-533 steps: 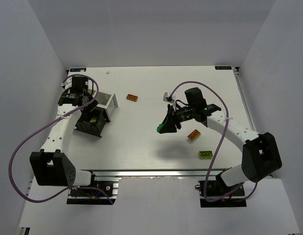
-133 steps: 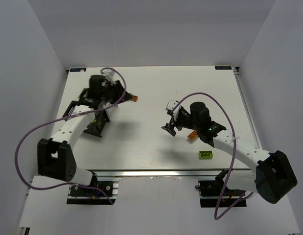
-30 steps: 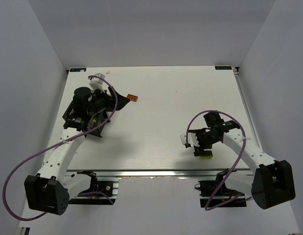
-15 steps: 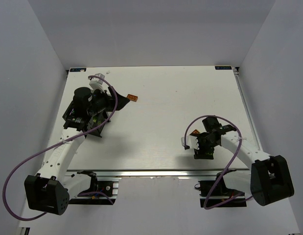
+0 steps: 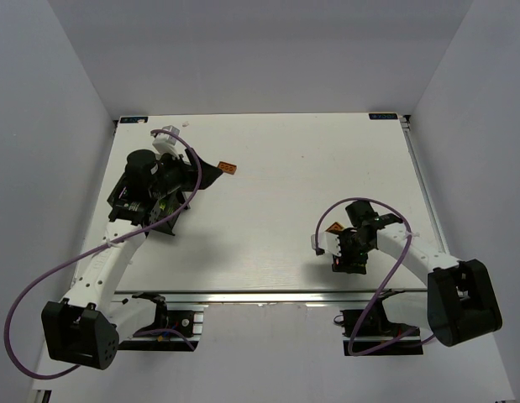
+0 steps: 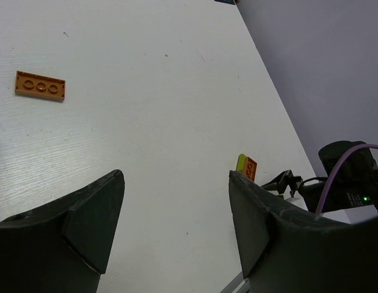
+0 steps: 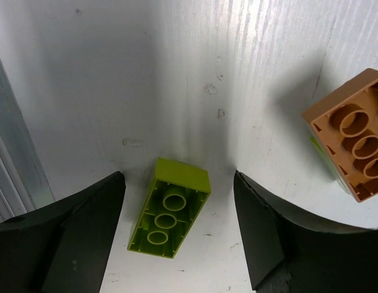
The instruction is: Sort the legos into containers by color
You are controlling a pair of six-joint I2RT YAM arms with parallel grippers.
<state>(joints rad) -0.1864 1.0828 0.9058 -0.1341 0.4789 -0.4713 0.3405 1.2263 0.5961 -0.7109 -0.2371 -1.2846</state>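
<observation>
Right gripper [image 7: 178, 183] is already down, wide open and empty, around the lime brick [image 7: 170, 217], which lies hollow side up between its two fingers, near the near edge of the counter [image 5: 276, 151], towards the right corner. The step in hand looks like picking up this brick. It lies askew to the jaws, so the wrist should probably be turned to square with its long sides. Then close on those walls, keeping the right-hand finger off the orange brick [image 7: 350, 143] just beside.

Left gripper [image 6: 175, 177] is also spread open and holds nothing, close to the orange plate [image 6: 40, 85] towards the far left.

Count:
- **Lime:** one brick, plus a lime sliver behind the orange brick, perhaps another.
- **Orange:** one brick, one plate.
- **Containers:** one black container [image 5: 154, 222] shows under the left arm; no white one can be made out.
</observation>
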